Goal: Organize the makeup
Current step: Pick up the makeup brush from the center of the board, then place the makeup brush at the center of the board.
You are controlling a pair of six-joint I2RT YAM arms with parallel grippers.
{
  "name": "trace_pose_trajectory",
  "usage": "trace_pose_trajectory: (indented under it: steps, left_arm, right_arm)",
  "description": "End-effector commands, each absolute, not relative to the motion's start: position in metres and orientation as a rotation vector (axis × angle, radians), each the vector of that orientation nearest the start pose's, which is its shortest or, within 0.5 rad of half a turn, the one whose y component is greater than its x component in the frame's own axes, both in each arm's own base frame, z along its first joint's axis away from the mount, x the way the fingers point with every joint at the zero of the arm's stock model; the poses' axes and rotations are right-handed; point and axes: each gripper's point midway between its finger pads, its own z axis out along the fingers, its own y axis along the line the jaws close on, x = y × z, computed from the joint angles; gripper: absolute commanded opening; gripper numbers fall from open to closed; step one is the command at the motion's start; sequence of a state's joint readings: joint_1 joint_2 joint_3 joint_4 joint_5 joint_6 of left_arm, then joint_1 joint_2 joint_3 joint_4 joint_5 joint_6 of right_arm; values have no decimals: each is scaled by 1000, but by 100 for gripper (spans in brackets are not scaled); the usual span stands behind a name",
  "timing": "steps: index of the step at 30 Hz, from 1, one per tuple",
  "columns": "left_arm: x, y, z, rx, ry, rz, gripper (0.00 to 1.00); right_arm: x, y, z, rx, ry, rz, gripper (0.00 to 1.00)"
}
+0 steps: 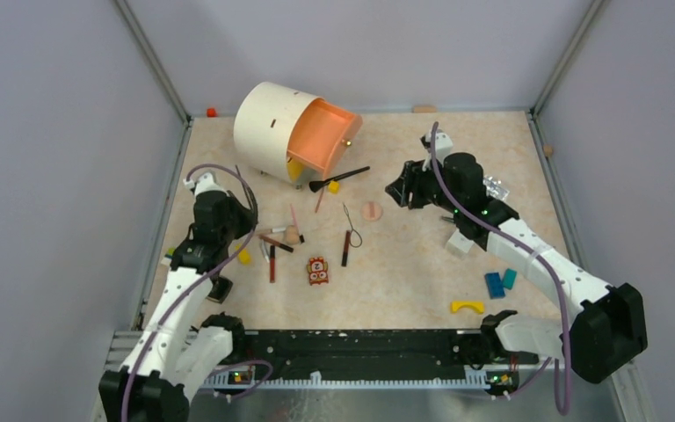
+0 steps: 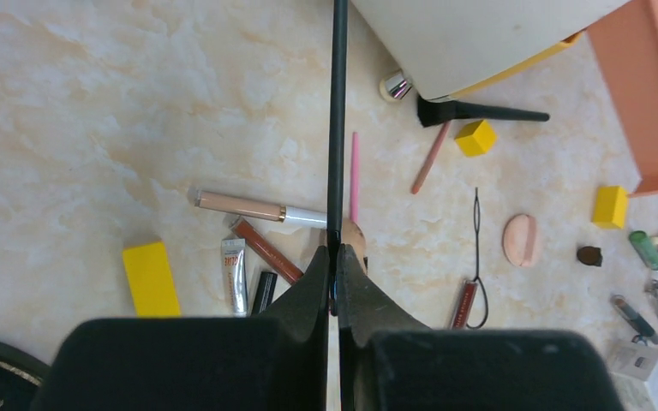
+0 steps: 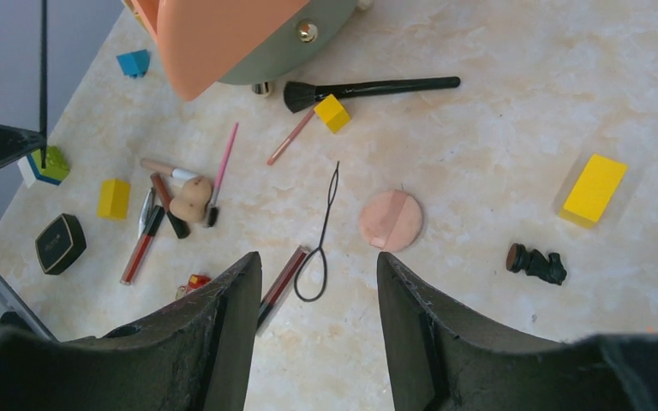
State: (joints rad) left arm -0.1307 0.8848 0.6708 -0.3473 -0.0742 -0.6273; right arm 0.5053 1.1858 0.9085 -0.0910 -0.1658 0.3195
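Left gripper (image 2: 333, 261) jaws pinched on thin black stick (image 2: 337, 111) projecting ahead, pink pencil (image 2: 354, 175) just right of it, right gripper (image 3: 319, 270) jaws parted, empty, black wire loop (image 3: 320, 231) on table (image 3: 514, 154) between them, peach puff (image 3: 391, 220) just ahead of right finger, yellow block further right.

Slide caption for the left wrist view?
Left tool shut on a thin black stick; slim pink pencil and round peach puff lie on the beige marbled table.

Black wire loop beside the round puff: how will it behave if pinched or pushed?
The wire loop looks hair-thin, so probably light and bendy under a pinch. It lies flat on the smooth tabletop, so a push would likely slide it, not roll it.
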Motion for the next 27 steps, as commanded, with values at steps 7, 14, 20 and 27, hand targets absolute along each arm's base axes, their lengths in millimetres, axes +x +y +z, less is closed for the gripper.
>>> trace_pose_trajectory:
  steps: [7,14,20,27]
  left_arm:
    - [287,-63,233,-366,1897,-457,0]
    - [288,-102,282,-88,1820,-538,0]
    - [290,-147,295,81,1794,-512,0]
    - [325,-191,299,204,1855,-484,0]
  right_arm:
    - [324,216,259,-210,1870,714,51]
    - [322,212,259,-196,1871,699,51]
    - [320,209,260,-204,1865,691,52]
    - [316,205,260,-213,1867,669,52]
